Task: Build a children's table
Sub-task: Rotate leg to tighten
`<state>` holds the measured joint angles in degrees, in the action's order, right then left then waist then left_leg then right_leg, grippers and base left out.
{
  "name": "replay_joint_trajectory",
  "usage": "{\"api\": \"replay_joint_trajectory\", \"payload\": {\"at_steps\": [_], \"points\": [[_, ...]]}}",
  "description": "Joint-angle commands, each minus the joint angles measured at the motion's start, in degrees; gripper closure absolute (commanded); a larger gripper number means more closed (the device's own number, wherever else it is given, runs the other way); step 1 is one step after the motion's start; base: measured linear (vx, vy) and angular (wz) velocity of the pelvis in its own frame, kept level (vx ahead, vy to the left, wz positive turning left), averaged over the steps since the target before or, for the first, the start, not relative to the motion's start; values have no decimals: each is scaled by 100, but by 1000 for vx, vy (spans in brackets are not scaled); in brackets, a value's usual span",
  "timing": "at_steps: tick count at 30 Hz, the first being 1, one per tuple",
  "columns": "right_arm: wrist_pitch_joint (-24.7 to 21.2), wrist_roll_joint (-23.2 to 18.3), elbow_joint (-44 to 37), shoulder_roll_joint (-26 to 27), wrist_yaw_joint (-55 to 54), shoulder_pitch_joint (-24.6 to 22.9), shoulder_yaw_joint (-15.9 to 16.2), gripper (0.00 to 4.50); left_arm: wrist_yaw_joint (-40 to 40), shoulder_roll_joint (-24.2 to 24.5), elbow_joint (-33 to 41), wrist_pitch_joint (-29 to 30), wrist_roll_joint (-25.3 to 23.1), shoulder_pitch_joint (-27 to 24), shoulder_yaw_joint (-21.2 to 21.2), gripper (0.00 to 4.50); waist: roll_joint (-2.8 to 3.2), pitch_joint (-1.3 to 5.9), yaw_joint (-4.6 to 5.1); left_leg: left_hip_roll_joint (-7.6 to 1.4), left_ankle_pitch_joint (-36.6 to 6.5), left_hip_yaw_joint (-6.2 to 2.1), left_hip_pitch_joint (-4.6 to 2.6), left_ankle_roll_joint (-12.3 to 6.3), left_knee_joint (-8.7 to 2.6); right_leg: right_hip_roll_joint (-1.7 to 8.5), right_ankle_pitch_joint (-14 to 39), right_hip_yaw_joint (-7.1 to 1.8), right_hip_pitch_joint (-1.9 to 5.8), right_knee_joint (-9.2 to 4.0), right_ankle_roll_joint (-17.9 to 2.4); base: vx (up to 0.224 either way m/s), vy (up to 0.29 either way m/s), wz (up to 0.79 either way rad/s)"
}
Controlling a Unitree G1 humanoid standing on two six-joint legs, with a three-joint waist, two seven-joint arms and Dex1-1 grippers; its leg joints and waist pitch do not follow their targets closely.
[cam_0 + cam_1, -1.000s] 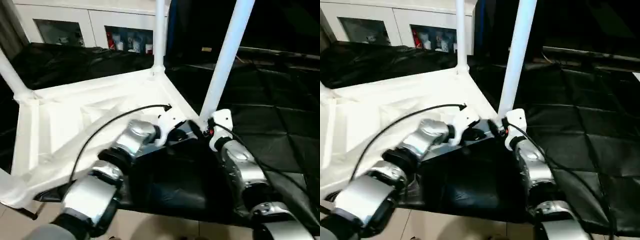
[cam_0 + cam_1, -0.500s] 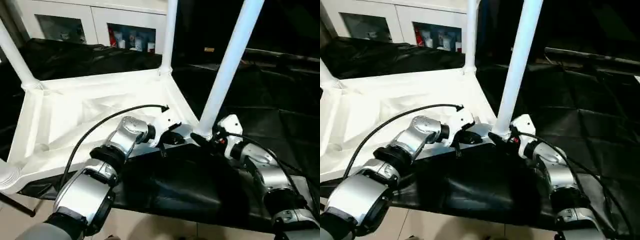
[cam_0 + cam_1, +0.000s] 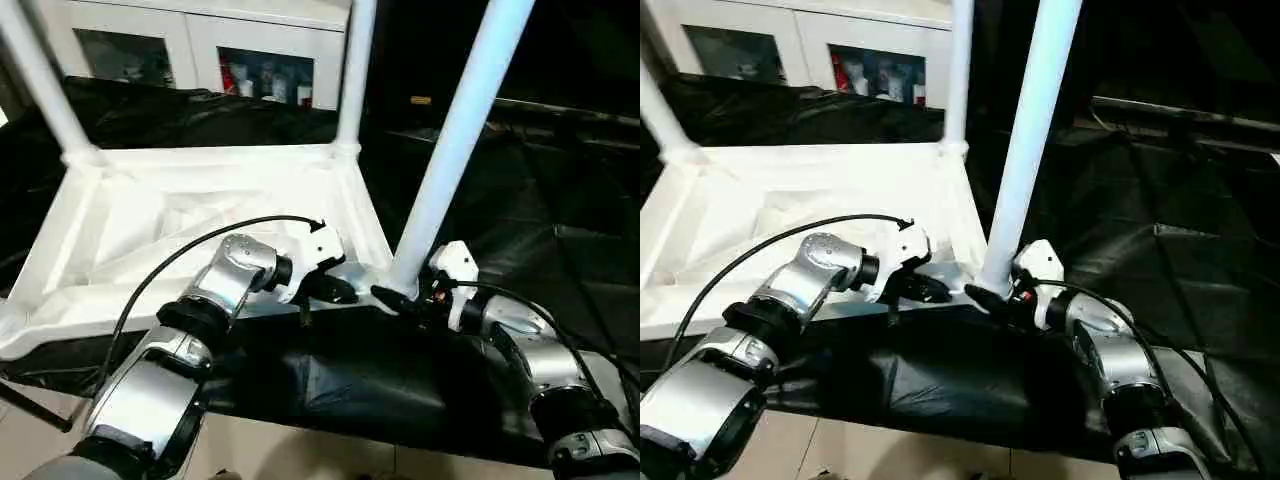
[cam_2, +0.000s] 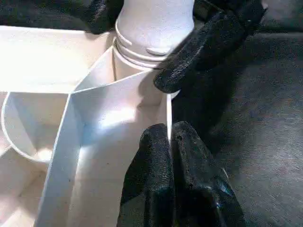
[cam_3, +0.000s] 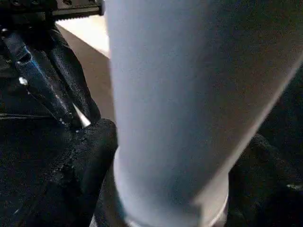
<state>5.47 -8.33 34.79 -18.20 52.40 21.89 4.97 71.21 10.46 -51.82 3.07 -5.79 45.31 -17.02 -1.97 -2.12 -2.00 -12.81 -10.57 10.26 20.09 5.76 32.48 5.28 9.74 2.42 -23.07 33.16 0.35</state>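
Tabletop (image 3: 200,215) lies upside down at my twelve o'clock, left gripper (image 4: 169,137) pinching its thin rim, right gripper (image 3: 405,300) clasping the near leg (image 3: 450,150) low; light, stiff, slippery plastic, I judge.

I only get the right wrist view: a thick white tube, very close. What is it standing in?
Observer: That's the near leg of the children's table, upright in a corner socket of the upside-down table top.
Operator: Are other legs in?
Observer: Yes, a far-left leg and a far-right leg stand at their corners.
Operator: And the other arm?
Observer: The left gripper has its jaws pinched shut on the top's thin rim wall, beside that socket.
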Motion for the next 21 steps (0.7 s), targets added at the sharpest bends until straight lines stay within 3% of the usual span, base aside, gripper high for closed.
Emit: {"api": "replay_joint_trajectory", "payload": {"at_steps": [1,4,7,10,13,14,16,18,21], "points": [[-102,107,-32,-120,96,-129,66,82,649,41,98,103,-25,-186,-380,450,-12,301,6,-15,-1357,67,4,-492,-357,163,981,-125,273,-326,-1508,0,0,0],[-114,56,-184,-179,268,-225,74,82,951,204,235,196,-28,-245,-453,450,6,318,10,-21,-1253,64,3,-531,-350,156,645,-123,289,-286,-1585,0,0,0],[-194,-99,-314,-224,563,-351,82,106,1008,346,288,211,-28,-276,-413,450,-29,314,13,-21,-1235,74,10,-588,-341,153,560,-125,294,-276,-1649,0,0,0],[-195,-126,-285,-224,599,-359,90,132,946,357,286,200,-32,-278,-367,450,-16,301,1,-21,-1336,71,2,-535,-354,167,849,-123,284,-304,-1588,0,0,0],[-233,-155,-228,-123,568,-384,105,158,696,340,394,233,45,-338,-242,450,-46,301,-10,-20,-1322,63,14,-499,-358,180,1026,-125,287,-311,-1499,0,0,0],[-275,-170,-232,-72,506,-397,90,167,588,313,415,253,79,-351,-195,450,-71,303,-10,-22,-1295,67,12,-501,-353,180,1002,-127,282,-311,-1493,0,0,0],[-417,-176,-166,135,70,-405,-20,171,16,170,285,272,60,-297,-54,450,-50,285,-9,-22,-1329,68,12,-473,-367,178,1098,-129,262,-322,-1458,0,0,0],[-429,-91,8,251,-284,-345,-72,176,-497,46,117,249,-1,-220,23,450,-81,280,2,-14,-1527,67,-8,-368,-374,174,1503,-125,241,-368,-1324,0,0,0],[-470,63,451,492,-1094,-142,-200,177,-1400,-203,-193,239,-77,-68,161,450,-65,260,7,-4,-1775,54,-25,-268,-390,178,2021,-121,210,-425,-1157,0,0,0]]}}
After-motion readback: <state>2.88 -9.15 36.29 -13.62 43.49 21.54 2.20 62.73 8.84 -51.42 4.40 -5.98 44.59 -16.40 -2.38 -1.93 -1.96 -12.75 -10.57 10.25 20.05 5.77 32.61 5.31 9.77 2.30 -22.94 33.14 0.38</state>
